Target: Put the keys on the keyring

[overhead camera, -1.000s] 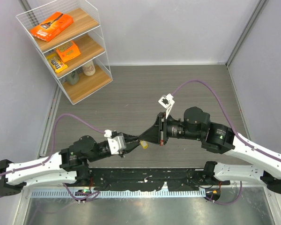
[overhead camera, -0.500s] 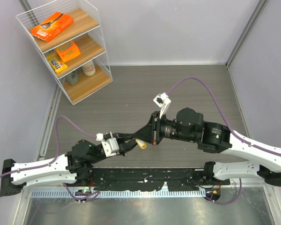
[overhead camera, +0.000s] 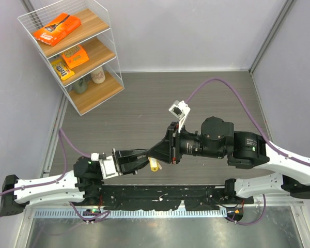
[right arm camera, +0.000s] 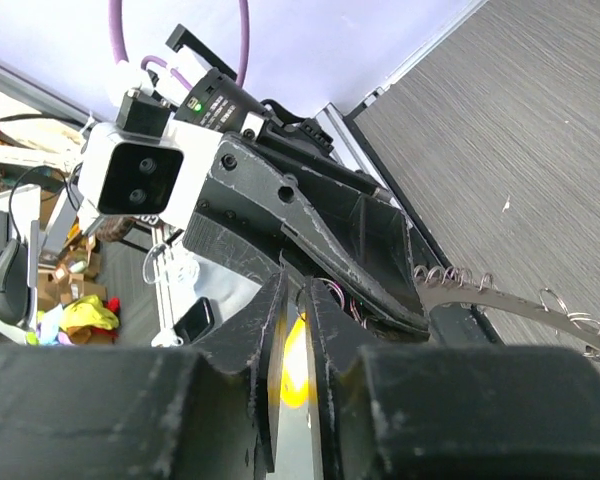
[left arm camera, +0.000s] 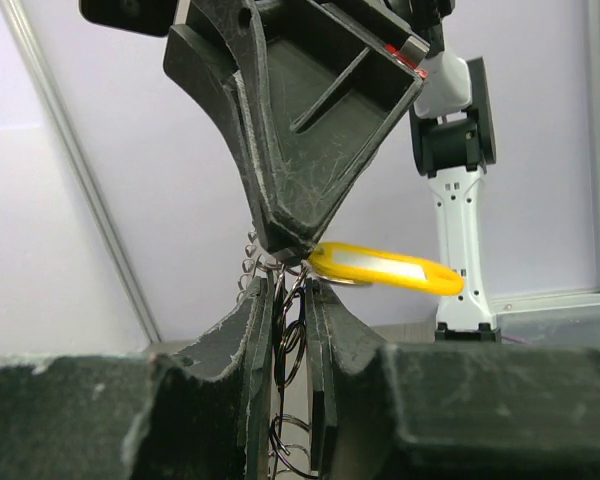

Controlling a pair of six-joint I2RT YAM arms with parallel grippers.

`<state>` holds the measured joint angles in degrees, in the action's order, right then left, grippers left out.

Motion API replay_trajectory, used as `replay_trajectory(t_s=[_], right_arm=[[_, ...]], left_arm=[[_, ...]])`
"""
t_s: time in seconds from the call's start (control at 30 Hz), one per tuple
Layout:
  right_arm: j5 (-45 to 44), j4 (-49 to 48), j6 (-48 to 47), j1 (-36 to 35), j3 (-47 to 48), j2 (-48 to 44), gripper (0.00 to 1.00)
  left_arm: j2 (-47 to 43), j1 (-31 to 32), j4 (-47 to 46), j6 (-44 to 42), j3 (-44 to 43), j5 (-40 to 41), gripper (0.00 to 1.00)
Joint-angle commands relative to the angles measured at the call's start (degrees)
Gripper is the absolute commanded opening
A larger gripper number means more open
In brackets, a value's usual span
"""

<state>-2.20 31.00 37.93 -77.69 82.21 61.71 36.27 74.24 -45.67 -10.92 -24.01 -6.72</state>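
My left gripper (overhead camera: pixel 146 158) and right gripper (overhead camera: pixel 155 154) meet tip to tip above the table's near middle. In the left wrist view the left gripper (left arm camera: pixel 290 300) is shut on wire rings of the keyring (left arm camera: pixel 292 335). The right gripper (left arm camera: pixel 280 246) pinches the same bunch from above, and a yellow oval tag (left arm camera: pixel 380 270) hangs beside its tip; the tag also shows in the top view (overhead camera: pixel 155 165). In the right wrist view the right gripper (right arm camera: pixel 295 300) is shut, with yellow behind it, and a silvery strip of small loops (right arm camera: pixel 510 300) trails right. No loose key shows.
A wire shelf rack (overhead camera: pixel 72 51) with snack packs stands at the back left. The grey wood-grain table (overhead camera: pixel 206 88) stretches behind the arms. A metal trough (overhead camera: pixel 155 232) runs along the near edge. A white arm base (left arm camera: pixel 455 200) stands behind the tag.
The left arm has risen and rolled its wrist. The right gripper has risen with it, so the pinched bunch and yellow tag have gone up too.
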Motion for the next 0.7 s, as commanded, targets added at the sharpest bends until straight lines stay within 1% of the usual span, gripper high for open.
replay_trajectory(t_s=[0.0,0.1,0.3,0.47,0.53,0.57,0.67], right_arm=[[-1.0,6.0,-3.5,-0.8,4.9,0.8,0.21],[-1.1,7.9,-4.6,-0.8,6.5,1.2,0.25],[1.2,8.8,-6.0,-1.0,9.6,4.3,0.26],[1.3,9.4,-6.9,-1.5,12.4,6.4,0.27],[1.3,9.2,-7.2,-1.6,13.3,7.2,0.25],[3.4,9.2,-7.2,-1.7,13.8,7.4,0.24],[3.3,9.1,-7.3,-1.7,14.5,8.1,0.23]], left_arm=[[-0.3,-0.2,-11.9,0.1,-0.7,-3.3,0.00],[-0.4,-0.1,-12.5,0.3,-0.4,-3.6,0.00],[-0.7,-0.2,-13.7,0.5,-0.2,-3.9,0.00],[-0.8,-0.2,-14.4,0.4,0.2,-4.0,0.00],[-0.6,-0.1,-14.8,0.4,0.4,-3.9,0.00],[-0.5,-0.2,-14.9,0.4,0.4,-3.9,0.00],[-0.1,-0.1,-15.0,0.4,0.4,-3.9,0.00]])
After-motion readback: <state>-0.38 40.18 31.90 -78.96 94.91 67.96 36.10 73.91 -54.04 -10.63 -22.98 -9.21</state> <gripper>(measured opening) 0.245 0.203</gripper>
